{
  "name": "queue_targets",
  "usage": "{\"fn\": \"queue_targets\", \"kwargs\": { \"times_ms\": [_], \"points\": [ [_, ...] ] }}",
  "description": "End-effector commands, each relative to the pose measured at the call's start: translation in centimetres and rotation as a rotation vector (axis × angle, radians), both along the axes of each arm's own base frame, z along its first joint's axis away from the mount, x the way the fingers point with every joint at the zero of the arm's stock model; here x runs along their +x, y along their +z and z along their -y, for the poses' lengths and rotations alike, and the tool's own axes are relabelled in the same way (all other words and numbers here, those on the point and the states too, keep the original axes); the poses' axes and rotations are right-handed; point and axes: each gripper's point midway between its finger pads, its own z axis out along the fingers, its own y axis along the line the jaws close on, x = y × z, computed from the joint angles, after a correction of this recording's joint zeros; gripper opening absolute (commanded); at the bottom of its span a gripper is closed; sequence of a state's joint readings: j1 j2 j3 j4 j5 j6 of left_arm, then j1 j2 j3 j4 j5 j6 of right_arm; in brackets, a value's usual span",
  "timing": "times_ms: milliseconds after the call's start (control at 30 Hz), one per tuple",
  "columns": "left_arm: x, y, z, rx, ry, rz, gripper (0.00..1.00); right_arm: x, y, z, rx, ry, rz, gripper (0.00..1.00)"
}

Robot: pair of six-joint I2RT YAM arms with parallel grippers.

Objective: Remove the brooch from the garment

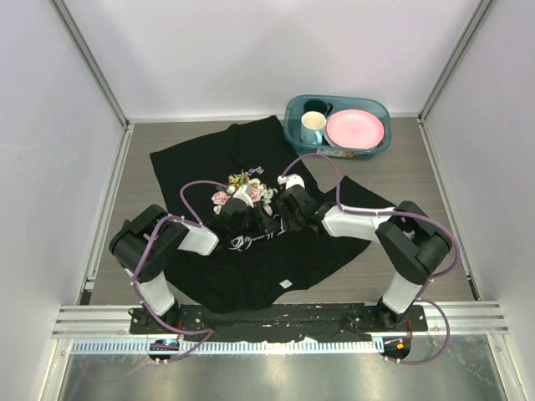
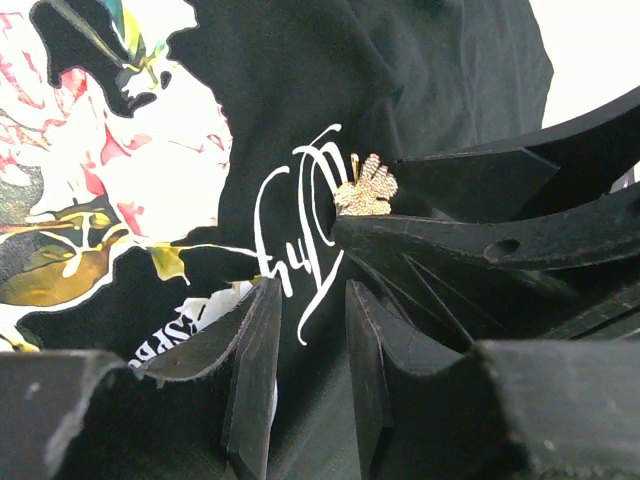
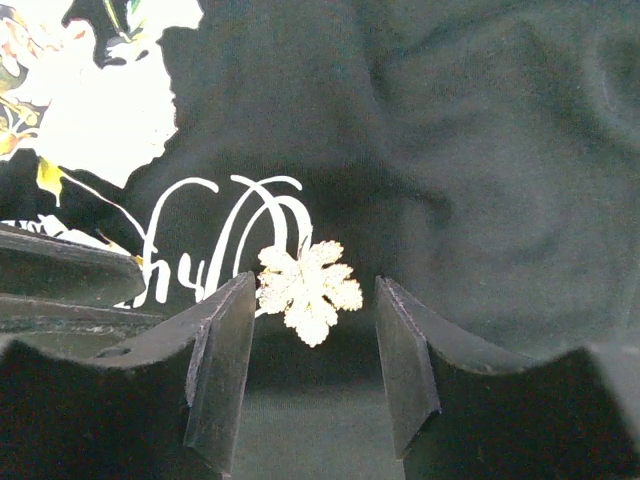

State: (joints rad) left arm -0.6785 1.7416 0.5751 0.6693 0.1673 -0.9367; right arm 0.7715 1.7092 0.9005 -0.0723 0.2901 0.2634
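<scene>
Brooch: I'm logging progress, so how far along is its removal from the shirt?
Done: the approach, the right gripper open with a finger either side of the leaf-shaped brooch. In hand: the left gripper is down at the garment beside it; whether it pinches fabric is unclear. Left: close on the brooch, which is still on the garment, and pull it free.

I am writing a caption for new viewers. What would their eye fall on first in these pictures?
First the black shirt spread across the table, its rose print bright at the centre. In the right wrist view, a small gold leaf brooch sits beside the white lettering, between the open fingers of the right gripper. At the back, right of centre, a pink plate lies in a teal bin.
</scene>
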Motion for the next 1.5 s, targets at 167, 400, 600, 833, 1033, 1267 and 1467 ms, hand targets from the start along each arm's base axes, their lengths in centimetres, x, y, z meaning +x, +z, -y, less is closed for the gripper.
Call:
{"fn": "queue_targets", "kwargs": {
  "times_ms": [167, 400, 600, 833, 1033, 1267, 1467],
  "points": [
    [0.2, 1.6, 0.4, 0.016, -0.006, 0.084, 0.35, 0.7, 4.0, 0.4, 0.005, -0.014, 0.093, 0.55],
    [-0.3, 1.1, 0.6, 0.025, -0.016, 0.077, 0.34, 0.5, 2.4, -0.4, 0.01, 0.011, 0.057, 0.45],
    [-0.3, 1.0, 0.6, 0.026, -0.023, 0.076, 0.34, 0.2, 1.9, -1.1, 0.026, 0.041, 0.039, 0.48],
    [-0.3, 0.9, 0.7, 0.025, -0.025, 0.078, 0.36, 0.2, 1.5, -1.0, 0.022, 0.043, 0.04, 0.54],
    [-0.3, 0.9, 0.7, 0.024, -0.027, 0.08, 0.38, 0.1, 1.2, -1.2, 0.006, 0.05, 0.038, 0.52],
    [-0.4, 1.0, 0.6, 0.026, -0.028, 0.086, 0.44, 0.1, 0.3, -0.8, -0.005, 0.03, 0.034, 0.48],
    [-0.3, 1.1, 0.6, 0.027, -0.027, 0.092, 0.45, 0.3, 0.7, -0.5, 0.001, -0.002, 0.049, 0.35]
  ]
}}
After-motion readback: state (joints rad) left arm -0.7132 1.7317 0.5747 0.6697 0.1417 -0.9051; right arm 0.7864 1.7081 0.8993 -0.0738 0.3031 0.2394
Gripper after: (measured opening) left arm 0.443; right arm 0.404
